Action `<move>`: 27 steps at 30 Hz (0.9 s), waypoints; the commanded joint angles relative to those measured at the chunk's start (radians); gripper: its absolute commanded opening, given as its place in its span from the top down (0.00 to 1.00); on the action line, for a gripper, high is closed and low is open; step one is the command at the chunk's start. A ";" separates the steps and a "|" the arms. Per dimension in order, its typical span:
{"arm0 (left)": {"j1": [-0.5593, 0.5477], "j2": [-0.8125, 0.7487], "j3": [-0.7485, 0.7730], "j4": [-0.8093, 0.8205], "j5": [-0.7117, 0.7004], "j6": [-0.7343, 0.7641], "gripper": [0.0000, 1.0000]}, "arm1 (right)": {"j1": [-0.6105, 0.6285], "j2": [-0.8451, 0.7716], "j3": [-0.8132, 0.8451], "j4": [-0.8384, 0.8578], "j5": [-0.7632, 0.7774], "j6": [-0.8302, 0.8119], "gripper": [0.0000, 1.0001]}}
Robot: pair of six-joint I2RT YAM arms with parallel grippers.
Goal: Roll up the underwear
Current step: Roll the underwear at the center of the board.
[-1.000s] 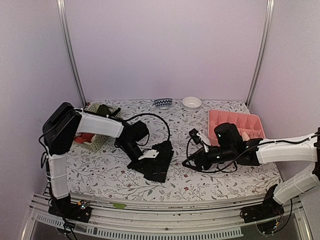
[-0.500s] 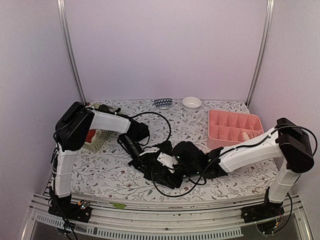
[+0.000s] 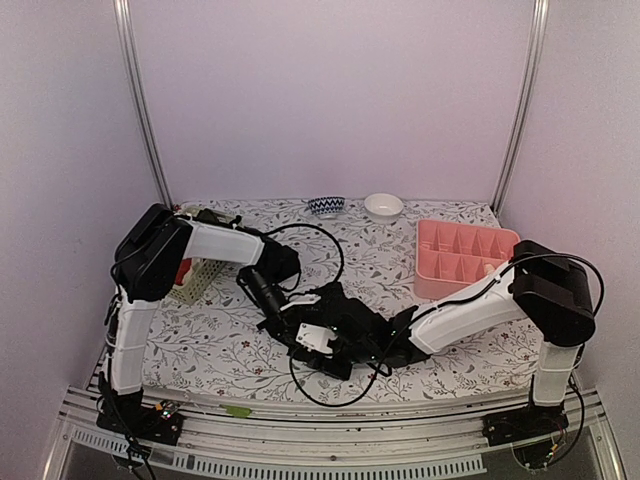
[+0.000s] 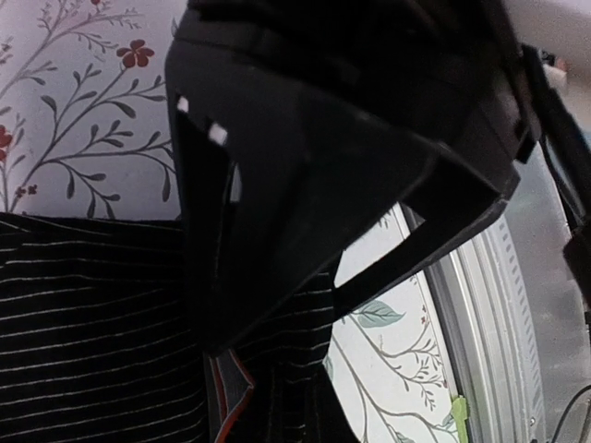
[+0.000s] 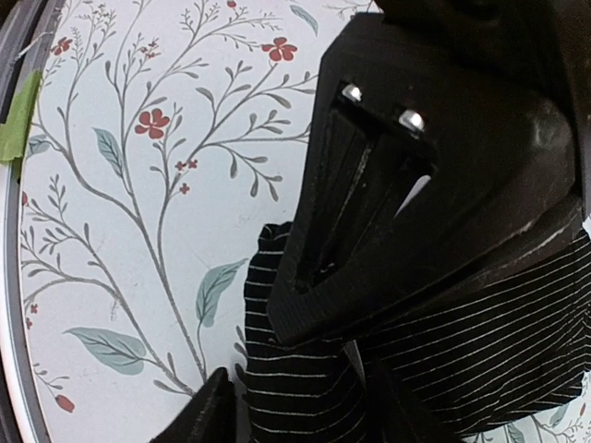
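Observation:
The black ribbed underwear (image 3: 338, 362) lies bunched on the floral table, front centre. Both grippers meet on it. My left gripper (image 3: 300, 328) reaches in from the left and pinches the striped cloth (image 4: 83, 314) near a red-edged grey tab (image 4: 226, 397). My right gripper (image 3: 347, 342) comes from the right. Its fingers (image 5: 199, 415) stand on either side of a bunched fold (image 5: 295, 388) and are closing on it. The other gripper's black body fills each wrist view. The red-orange underwear (image 3: 181, 270) lies in the pale green basket (image 3: 203, 282) at the left.
A pink divided tray (image 3: 465, 255) stands at the right. Two small bowls (image 3: 326, 206) (image 3: 384, 206) sit at the back edge. The metal front rail (image 3: 330, 420) runs close below the cloth. Cables loop over the table by both arms.
My right arm swung left from beside the pink tray onto the black underwear. My left gripper turned a little in place. The cloth went from flat to bunched.

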 commanded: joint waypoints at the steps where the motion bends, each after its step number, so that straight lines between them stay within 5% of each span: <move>1: -0.008 0.088 -0.012 -0.021 -0.154 -0.007 0.97 | 0.007 0.016 -0.027 0.006 0.036 -0.037 0.59; 7: 0.003 0.078 0.008 -0.005 -0.143 -0.025 0.90 | 0.007 0.015 -0.045 -0.001 -0.009 -0.025 1.00; 15: 0.124 -0.150 -0.044 0.195 0.011 -0.170 0.49 | -0.046 0.024 -0.015 -0.029 -0.278 0.116 1.00; 22: 0.267 -0.470 -0.327 0.632 -0.053 -0.384 0.43 | -0.133 0.050 0.054 -0.102 -0.553 0.309 1.00; 27: 0.282 -0.679 -0.535 0.773 -0.130 -0.378 0.44 | -0.204 0.073 0.073 -0.086 -0.741 0.414 1.00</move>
